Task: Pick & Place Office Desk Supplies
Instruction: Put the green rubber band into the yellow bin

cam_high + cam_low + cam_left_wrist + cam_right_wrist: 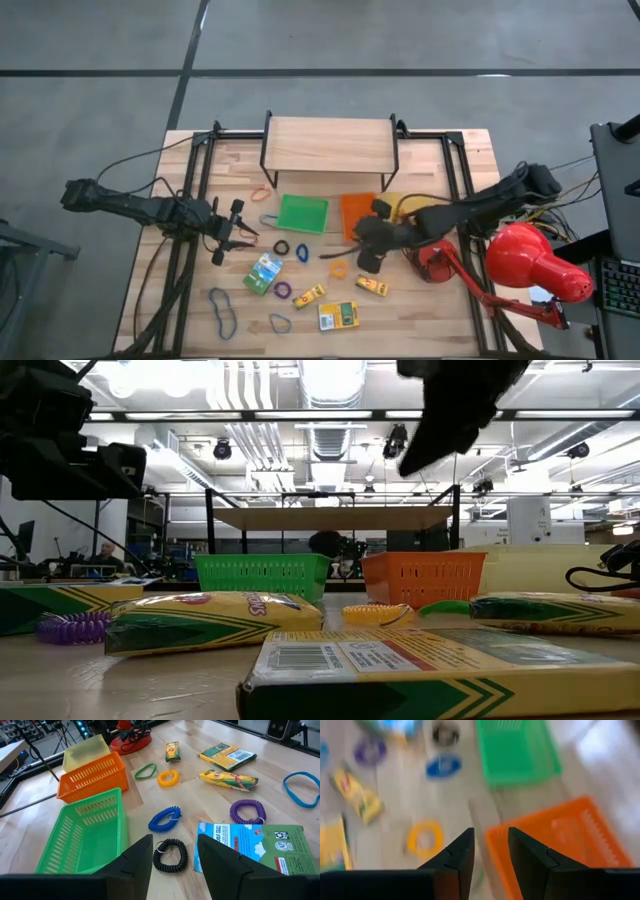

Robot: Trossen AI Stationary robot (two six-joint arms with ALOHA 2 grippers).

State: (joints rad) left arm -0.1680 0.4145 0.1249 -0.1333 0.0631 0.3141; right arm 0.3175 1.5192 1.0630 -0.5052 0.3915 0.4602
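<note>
While both arms hang above the wooden table (440,300), the near edge carries a yellow-green crayon box (338,316), with a smaller crayon box (309,295) and another crayon box (373,286) just beyond. Blue bands (222,308) lie toward the left corner. Farther in, a green-and-blue box (263,273) sits beside a purple coil (248,811). The left gripper (172,865), fingers parted and empty, hovers near a black coil (170,855), with a blue coil (165,818) close by. The right gripper (490,857), fingers apart and holding nothing, hovers near a yellow coil (425,839). Behind stand the green tray (302,213) and orange tray (356,212)
</note>
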